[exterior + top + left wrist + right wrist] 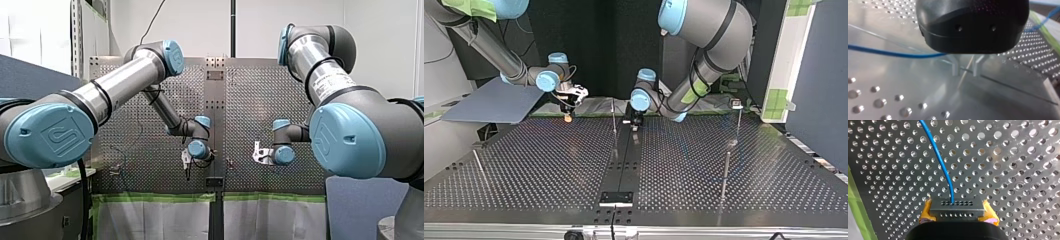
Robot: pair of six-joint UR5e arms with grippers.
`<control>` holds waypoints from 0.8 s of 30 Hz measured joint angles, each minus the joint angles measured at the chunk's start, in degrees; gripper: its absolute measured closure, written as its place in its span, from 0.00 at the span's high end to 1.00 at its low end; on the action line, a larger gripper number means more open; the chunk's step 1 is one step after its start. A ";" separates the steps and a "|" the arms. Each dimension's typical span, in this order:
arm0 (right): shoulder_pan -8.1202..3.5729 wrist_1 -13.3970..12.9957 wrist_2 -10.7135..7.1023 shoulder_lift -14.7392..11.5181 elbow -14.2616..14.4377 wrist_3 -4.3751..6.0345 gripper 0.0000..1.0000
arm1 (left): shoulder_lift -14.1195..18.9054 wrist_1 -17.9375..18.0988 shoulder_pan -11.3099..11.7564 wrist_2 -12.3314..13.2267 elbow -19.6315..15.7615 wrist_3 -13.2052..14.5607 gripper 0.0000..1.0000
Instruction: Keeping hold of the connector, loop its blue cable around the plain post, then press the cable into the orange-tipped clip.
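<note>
My right gripper [958, 213] is shut on the black connector [957, 207], held between its yellow pads [926, 213]. The blue cable [940, 162] leaves the connector and runs ahead over the perforated plate. In the left wrist view the cable [885, 53] passes under the black body of my left gripper [966, 73], near the finger bases. Its two metal fingers [955, 68] stand apart, open, with a thin plain post [962, 81] between them, touching neither. In the top view my left gripper [635, 122] hangs just right of that post [614, 120], and my right gripper [568, 115] is further left.
More thin posts rise from the perforated table [549, 165]: one at the top view's left [479, 167], one at the right [726, 175], and one with a pale head [737, 105] behind it. A dark centre strip [624, 160] runs to a bracket [616, 198]. Green tape lines the table's far edge.
</note>
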 joint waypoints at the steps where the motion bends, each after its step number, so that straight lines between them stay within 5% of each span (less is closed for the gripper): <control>1: 0.00 0.04 0.00 0.00 0.00 0.02 0.00 | 0.00 -0.35 0.00 0.54 -0.01 0.16 1.00; 12: 0.14 0.62 0.00 0.02 0.00 0.14 0.00 | 0.88 -4.50 -1.41 -2.31 -2.18 4.63 1.00; 17: 0.28 1.02 0.01 0.01 0.00 0.13 0.00 | 3.19 -2.99 -1.59 -4.34 -4.88 7.41 1.00; 24: 0.48 1.62 0.00 0.01 0.00 0.17 0.00 | 4.69 0.78 -2.16 -2.20 -8.82 11.35 1.00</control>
